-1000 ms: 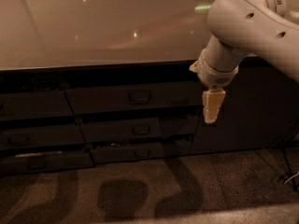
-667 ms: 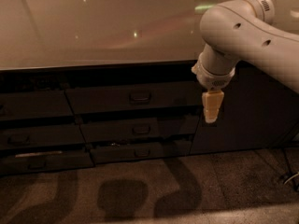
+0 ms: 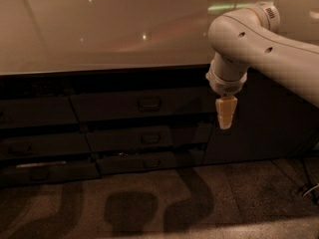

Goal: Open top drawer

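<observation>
One cream pincer (image 3: 225, 117) hangs empty beside the closed dark grey top drawer (image 3: 107, 106), seemingly staging for its small rectangular handle (image 3: 148, 103); how far it is spread, he cannot tell.

Dim warm light, glare specks on countertop (image 3: 99, 34), soft shadows (image 3: 130, 210) on floor (image 3: 249, 203), claw (image 3: 225, 122) lit at right

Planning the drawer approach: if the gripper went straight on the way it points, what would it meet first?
The gripper hangs pointing down, just right of the top drawer. It would probably meet the floor first, though depth is unclear.
</observation>
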Controlling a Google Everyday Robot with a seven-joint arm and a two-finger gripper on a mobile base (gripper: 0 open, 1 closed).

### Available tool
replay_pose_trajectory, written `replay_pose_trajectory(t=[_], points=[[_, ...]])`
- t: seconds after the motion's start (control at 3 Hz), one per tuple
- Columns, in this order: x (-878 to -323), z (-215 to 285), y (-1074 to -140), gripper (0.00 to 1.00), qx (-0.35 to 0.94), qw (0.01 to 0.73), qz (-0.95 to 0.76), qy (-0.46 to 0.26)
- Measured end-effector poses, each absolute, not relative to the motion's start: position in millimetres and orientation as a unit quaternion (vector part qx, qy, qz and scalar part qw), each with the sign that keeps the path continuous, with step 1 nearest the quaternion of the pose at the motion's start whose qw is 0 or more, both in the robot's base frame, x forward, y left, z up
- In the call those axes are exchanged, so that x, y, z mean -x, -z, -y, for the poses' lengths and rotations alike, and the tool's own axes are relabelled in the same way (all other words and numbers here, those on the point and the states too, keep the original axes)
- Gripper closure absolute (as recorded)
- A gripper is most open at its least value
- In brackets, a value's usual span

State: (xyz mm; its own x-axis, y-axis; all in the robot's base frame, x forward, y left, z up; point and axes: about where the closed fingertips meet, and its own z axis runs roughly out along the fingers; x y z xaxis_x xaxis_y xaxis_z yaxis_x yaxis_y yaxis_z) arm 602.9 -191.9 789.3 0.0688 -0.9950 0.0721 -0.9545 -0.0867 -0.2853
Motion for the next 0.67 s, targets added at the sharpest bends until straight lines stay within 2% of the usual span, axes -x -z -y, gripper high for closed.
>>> replay_pose_trajectory(t=[0.33, 0.67], points=[[-610.3, 182.4, -781.9, 0.00, 0.744, 0.080, -0.654, 0.112], [-618.6, 145.3, -769.8, 0.00, 0.785, 0.100, -0.610, 0.037]])
